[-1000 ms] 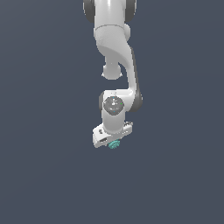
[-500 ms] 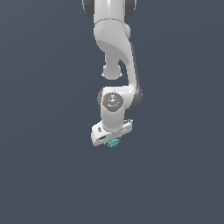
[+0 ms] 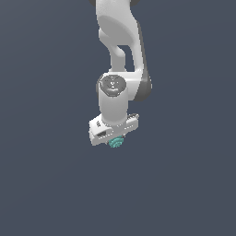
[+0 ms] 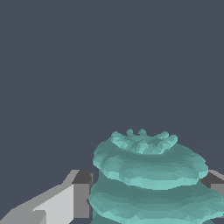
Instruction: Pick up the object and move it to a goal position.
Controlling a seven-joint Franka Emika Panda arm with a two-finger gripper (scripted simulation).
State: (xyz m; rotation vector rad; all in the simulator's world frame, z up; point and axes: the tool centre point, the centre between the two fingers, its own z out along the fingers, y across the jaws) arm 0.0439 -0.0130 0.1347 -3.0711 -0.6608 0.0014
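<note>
The object (image 3: 115, 143) is a small teal-green ridged ball that peeks out under the white hand of my arm in the exterior view. In the wrist view the object (image 4: 148, 179) fills the space between my two fingers, one finger (image 4: 74, 199) pressed against one side and the other just showing at the far edge. My gripper (image 3: 114, 141) is shut on the object. Most of the ball and both fingertips are hidden by the hand in the exterior view.
Only a plain dark grey background surrounds the arm (image 3: 117, 55) in both views. No table edge, container or marker shows.
The hand with the ball has shifted slightly upward and toward the exterior view's left across the frames. The grip on the ball stays the same.
</note>
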